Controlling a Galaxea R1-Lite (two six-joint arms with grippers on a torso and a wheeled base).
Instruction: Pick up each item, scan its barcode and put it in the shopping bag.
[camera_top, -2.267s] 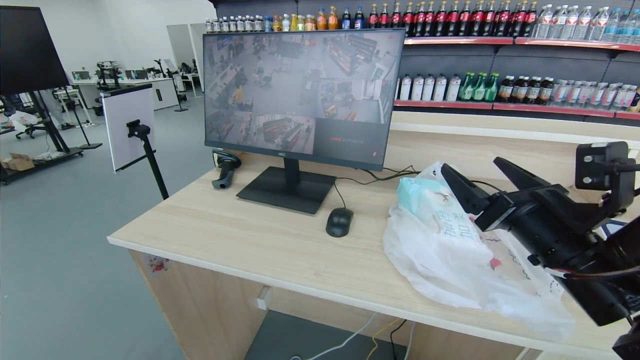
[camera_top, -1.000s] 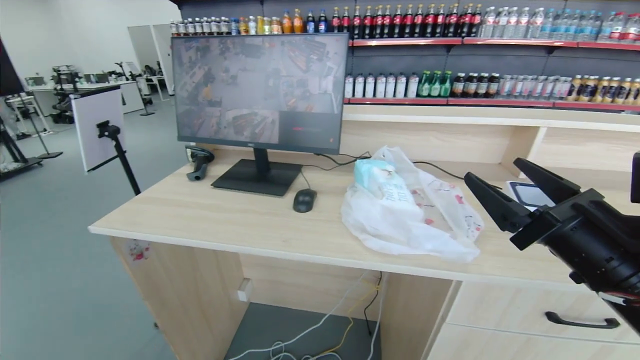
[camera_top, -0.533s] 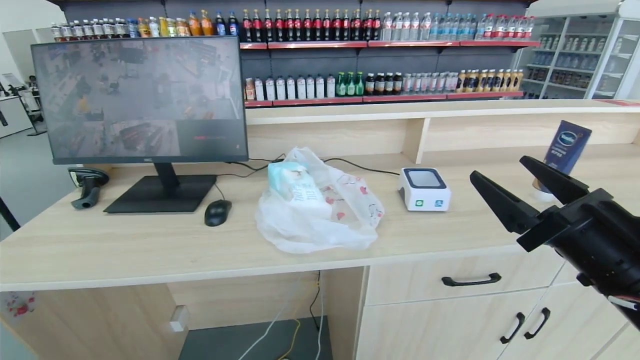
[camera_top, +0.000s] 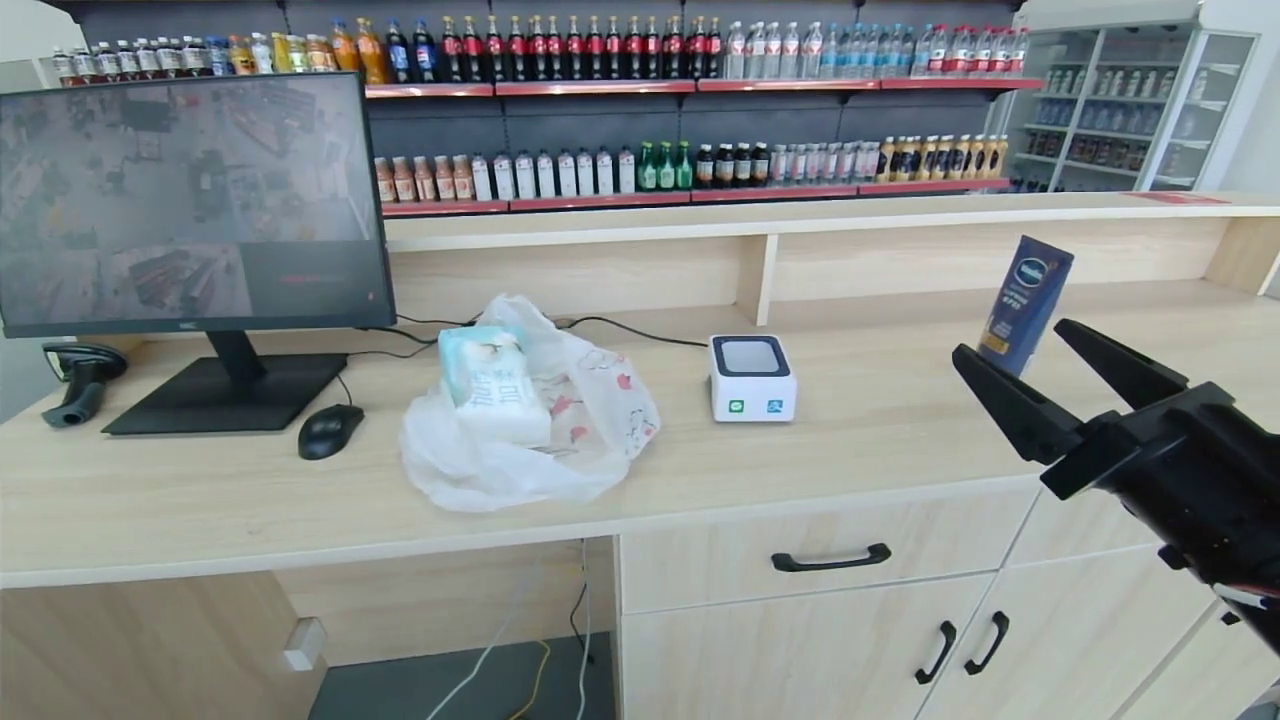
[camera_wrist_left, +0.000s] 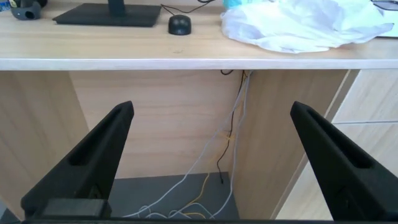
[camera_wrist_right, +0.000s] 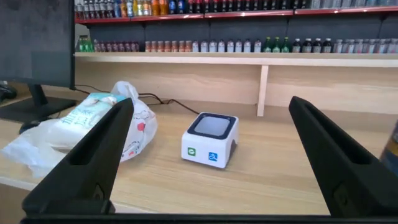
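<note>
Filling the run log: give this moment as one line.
right gripper open, raised right of scanner | left gripper open, low before counter | tissue pack in shopping bag | blue tube standing on counter

Showing white see-through shopping bag (camera_top: 600, 425) with small red prints, wrapping a pale teal and white pack (camera_top: 488, 385). Sitting on light wood-grain counter (camera_top: 880, 440): white scanner box (camera_top: 752, 388) with dark grey top and green and blue icons, black mouse (camera_top: 324, 431), dark blue upright tube (camera_top: 1024, 300) with yellow patch low down.
</note>
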